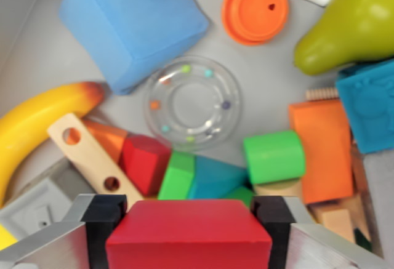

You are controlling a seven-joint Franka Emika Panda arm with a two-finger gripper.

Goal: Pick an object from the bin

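Wrist view, straight down (close)

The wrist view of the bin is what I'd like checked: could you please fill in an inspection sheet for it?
Surface: grey bin floor, bare only in patches between toys.
Job's things: red block sits between the gripper's fingers, at the picture's bottom edge.
Clutter: blue foam block, orange lid, green pear, banana, clear ring rattle, green cylinder, orange block, a wooden strip with holes, and more small blocks packed together.
Grippers: gripper has a black finger against each side of the red block.
Cables: nothing seen.
Surroundings: bin wall at upper left; nothing else seen.
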